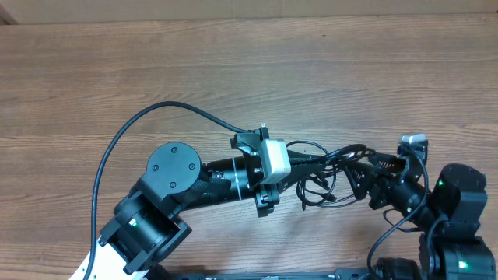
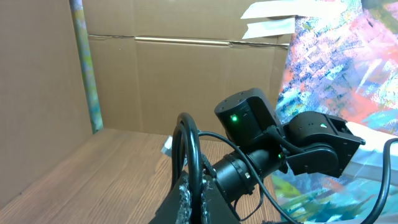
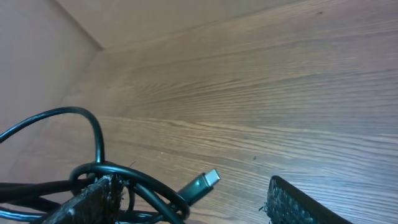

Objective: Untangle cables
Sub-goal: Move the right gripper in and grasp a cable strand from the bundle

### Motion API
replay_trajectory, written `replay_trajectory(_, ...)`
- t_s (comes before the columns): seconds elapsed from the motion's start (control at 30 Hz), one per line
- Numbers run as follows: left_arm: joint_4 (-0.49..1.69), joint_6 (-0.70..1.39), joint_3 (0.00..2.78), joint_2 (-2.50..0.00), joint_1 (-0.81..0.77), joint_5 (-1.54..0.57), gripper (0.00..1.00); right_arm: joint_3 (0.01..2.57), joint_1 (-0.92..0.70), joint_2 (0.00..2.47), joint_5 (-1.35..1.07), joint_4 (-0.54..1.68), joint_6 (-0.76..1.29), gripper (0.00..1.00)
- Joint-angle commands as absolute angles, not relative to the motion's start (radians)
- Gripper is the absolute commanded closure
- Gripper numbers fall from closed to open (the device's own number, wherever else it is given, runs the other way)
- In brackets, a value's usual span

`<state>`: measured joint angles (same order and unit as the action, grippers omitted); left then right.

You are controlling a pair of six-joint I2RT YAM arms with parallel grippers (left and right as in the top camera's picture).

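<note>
the right claw [image 3: 196, 202] stands wide apart, one rough pad [image 3: 93, 198] touching the knot of cables [image 3: 112, 177], nothing gripped. a silver-tipped plug [image 3: 202, 182] pokes free beside it. the left claw [image 2: 188, 193] looks pinched together on a loop. the cables hang bunched above the bench [image 1: 233, 62] between both arms. best to close on a single strand near the plug, then draw apart slowly while the left holds firm. no containers show.
</note>
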<state>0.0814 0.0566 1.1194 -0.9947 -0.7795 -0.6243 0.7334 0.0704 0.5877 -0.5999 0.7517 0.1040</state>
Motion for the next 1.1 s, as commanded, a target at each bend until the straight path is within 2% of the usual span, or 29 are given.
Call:
replay_trajectory(0.0, 0.068, 0.075, 1.149, -0.989, -0.784, -0.619, 0.96, 0.752, 0.072, 0.588, -0.65, 0.758, 0.099, 0.27)
replay_trajectory(0.17, 0.065, 0.074, 1.149, -0.993, -0.784, -0.619, 0.96, 0.752, 0.072, 0.589, -0.682, 0.768, 0.099, 0.27)
replay_trajectory(0.23, 0.065, 0.075, 1.149, -0.993, -0.784, -0.619, 0.96, 0.752, 0.072, 0.589, -0.704, 0.769, 0.099, 0.31)
replay_trajectory(0.5, 0.055, 0.075, 1.149, -0.993, -0.784, -0.621, 0.96, 0.752, 0.072, 0.589, -0.746, 0.769, 0.099, 0.82)
replay_trajectory(0.63, 0.055, 0.075, 1.149, -0.993, -0.784, -0.618, 0.96, 0.752, 0.072, 0.589, -0.754, 0.773, 0.099, 0.96)
replay_trajectory(0.9, 0.059, 0.075, 1.149, -0.993, -0.784, -0.617, 0.96, 0.752, 0.072, 0.589, -0.75, 0.772, 0.099, 0.96)
replay_trajectory(1.07, 0.121, 0.075, 1.149, -0.993, -0.784, -0.541, 0.96, 0.752, 0.072, 0.589, -0.749, 0.772, 0.099, 0.96)
